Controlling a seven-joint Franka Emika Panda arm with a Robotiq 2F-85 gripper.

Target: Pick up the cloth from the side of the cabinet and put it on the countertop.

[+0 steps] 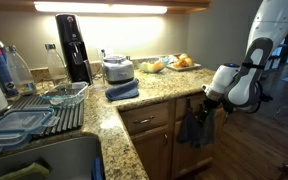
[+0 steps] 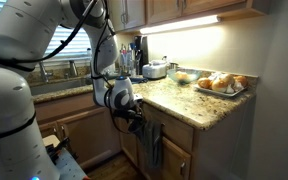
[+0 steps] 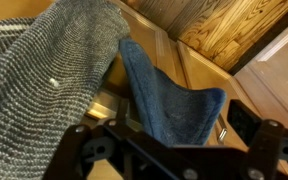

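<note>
The claw (image 3: 169, 158) is spread wide and holds nothing, and the blue cloth (image 3: 174, 105) hangs straight down at the cabinet (image 1: 149, 145) corner, right before the claw, its long side running up-and-down between the 2 fingers (image 3: 89, 150).

The limp slate-blue hand towel (image 1: 193, 127) is hung on the side of the medium-brown wooden cabinet (image 1: 146, 124), just beneath the rounded edge of the speckled granite countertop (image 1: 160, 88) — on which a thicker folded blue cloth (image 1: 122, 91) is laid.
</note>
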